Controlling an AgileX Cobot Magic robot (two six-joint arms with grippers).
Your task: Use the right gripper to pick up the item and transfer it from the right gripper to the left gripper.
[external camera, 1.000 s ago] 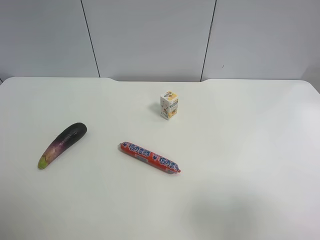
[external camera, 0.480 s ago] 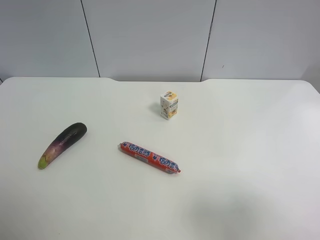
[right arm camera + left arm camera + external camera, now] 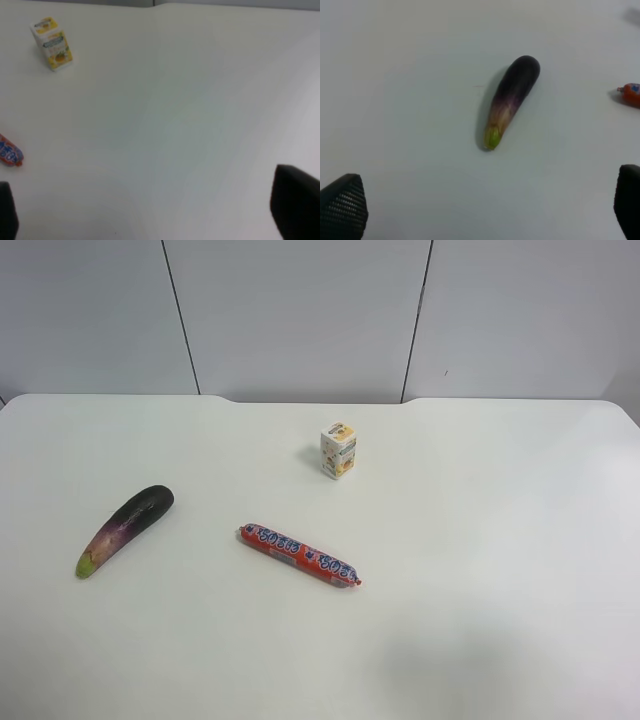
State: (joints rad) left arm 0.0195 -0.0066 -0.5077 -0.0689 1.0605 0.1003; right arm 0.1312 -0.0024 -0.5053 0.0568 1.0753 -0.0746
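The eggplant (image 3: 125, 528) lies flat on the white table (image 3: 480, 540) at the exterior high view's left, dark end toward the back, yellow-green stem tip toward the front. It also shows in the left wrist view (image 3: 510, 97), well ahead of the left gripper (image 3: 485, 205), whose fingertips (image 3: 342, 205) stand wide apart, open and empty. The right gripper (image 3: 150, 210) is open and empty too, with only its fingertips (image 3: 295, 207) showing over bare table. Neither arm shows in the exterior high view.
A red printed sausage stick (image 3: 298, 553) lies near the table's middle; its end shows in the right wrist view (image 3: 10, 151) and in the left wrist view (image 3: 631, 94). A small white-yellow carton (image 3: 338, 449) stands behind it, also in the right wrist view (image 3: 52, 43).
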